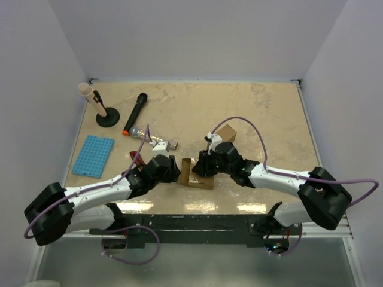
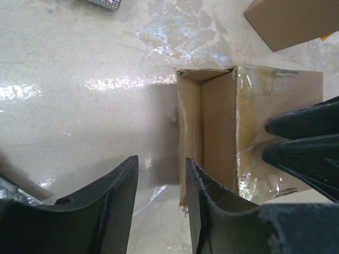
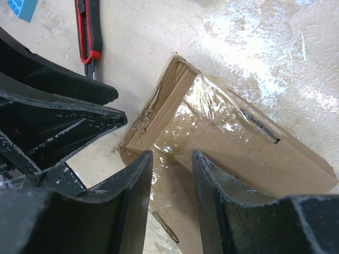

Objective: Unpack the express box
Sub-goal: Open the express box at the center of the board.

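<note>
While the right gripper (image 3: 172,159) hovers spread over the taped box (image 3: 249,153), likely to steady it, the left gripper (image 2: 161,164), spread and empty, faces its open left end.

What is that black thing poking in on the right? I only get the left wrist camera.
Observer: That is the right gripper, open, reaching over the taped side of the express box.
Operator: Is there a knife somewhere?
Observer: Yes. A red and black utility knife lies on the table, close to the left gripper.
Operator: Anything further away?
Observer: A blue rack lies flat near the table's left edge.
</note>
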